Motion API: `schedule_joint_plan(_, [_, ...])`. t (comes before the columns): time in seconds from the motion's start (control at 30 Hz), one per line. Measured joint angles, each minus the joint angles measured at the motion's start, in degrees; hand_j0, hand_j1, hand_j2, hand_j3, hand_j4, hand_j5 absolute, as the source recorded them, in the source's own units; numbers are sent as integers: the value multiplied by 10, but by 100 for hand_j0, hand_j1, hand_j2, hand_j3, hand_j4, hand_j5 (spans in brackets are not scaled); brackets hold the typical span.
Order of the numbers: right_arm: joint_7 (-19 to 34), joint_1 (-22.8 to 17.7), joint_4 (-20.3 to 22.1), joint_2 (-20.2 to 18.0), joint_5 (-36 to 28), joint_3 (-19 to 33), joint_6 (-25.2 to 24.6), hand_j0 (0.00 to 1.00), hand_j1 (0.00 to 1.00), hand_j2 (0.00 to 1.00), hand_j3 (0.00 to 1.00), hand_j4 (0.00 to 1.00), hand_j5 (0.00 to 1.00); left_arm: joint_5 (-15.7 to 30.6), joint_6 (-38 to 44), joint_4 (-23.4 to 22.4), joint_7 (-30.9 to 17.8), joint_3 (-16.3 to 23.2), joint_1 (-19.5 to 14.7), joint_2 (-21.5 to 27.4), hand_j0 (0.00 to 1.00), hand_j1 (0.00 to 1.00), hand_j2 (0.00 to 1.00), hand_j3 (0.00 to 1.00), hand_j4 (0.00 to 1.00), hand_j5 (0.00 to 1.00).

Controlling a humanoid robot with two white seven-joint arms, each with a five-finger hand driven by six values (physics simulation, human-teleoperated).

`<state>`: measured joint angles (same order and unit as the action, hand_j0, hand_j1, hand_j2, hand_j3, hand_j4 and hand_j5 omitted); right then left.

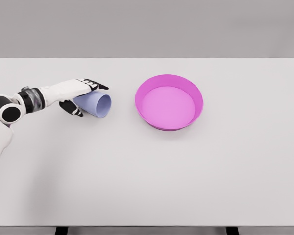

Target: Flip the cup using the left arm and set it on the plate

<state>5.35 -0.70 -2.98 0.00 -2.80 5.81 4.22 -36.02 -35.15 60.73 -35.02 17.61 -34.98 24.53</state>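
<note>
Since the lavender cup (pixel 95 104) lies on its side on the white bench (pixel 147 176), mouth toward the magenta plate (pixel 196 98) at its 3 o'clock, the left hand (pixel 78 95) has its straight fingers (pixel 95 84) over the wall, apparently about to grip and upend it.

Left arm comes in from the left edge, forearm roughly level, pointing right. Left hand (pixel 83 95) is still open about the cup (pixel 95 105): fingers (pixel 95 84) over the top, thumb (pixel 72 108) below. Right arm out of frame.
</note>
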Motion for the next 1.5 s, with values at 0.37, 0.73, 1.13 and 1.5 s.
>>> schedule_joint_plan(0.37, [0,1,0,0,0,0,0,100,100,100,100,100,100,9,0,28,0,1,10,4,100,100,100,100,100,100])
schedule_joint_plan(0.73, [0,1,0,0,0,0,0,100,100,100,100,100,100,14,0,48,0,5,17,8,100,100,100,100,100,100])
schedule_joint_plan(1.13, [0,0,0,0,0,0,0,100,100,100,100,100,100,4,0,47,0,13,16,8,80,80,80,80,80,80])
schedule_joint_plan(1.5, [0,0,0,0,0,0,0,100,100,100,100,100,100,4,1,47,0,20,14,9,73,73,73,73,73,73])
